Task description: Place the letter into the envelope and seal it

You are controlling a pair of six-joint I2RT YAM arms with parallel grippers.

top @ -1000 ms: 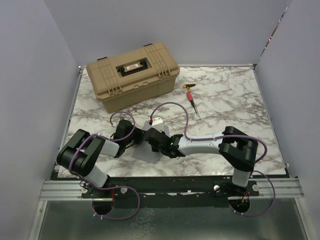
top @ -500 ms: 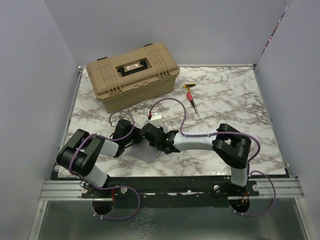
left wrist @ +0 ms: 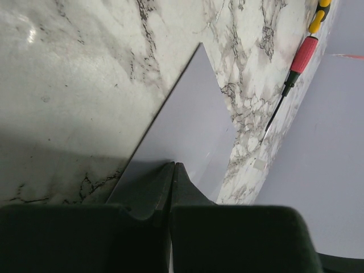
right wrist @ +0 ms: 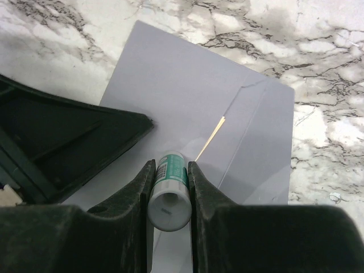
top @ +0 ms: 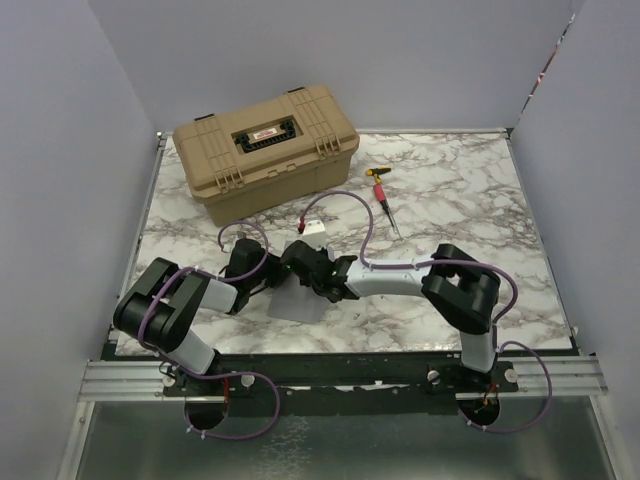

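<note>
The grey-lilac envelope (top: 295, 303) lies flat on the marble table between the two arms, also seen in the left wrist view (left wrist: 193, 125) and the right wrist view (right wrist: 187, 85). A thin tan sliver of the letter (right wrist: 211, 137) shows through a slit in the envelope; the rest of it is hidden. My left gripper (left wrist: 174, 165) is shut, its tips resting on the envelope's surface (top: 272, 280). My right gripper (right wrist: 170, 162) is shut on a white and green glue stick (right wrist: 170, 187), whose far end touches the envelope near the slit (top: 300, 262).
A closed tan case (top: 265, 150) stands at the back left of the table. A red and yellow screwdriver (top: 385, 200) lies to its right, also in the left wrist view (left wrist: 298, 62). Walls close in the table on both sides.
My right gripper has moved a little away from the bases, carrying the glue stick across the envelope. The left gripper has stayed on the envelope.
</note>
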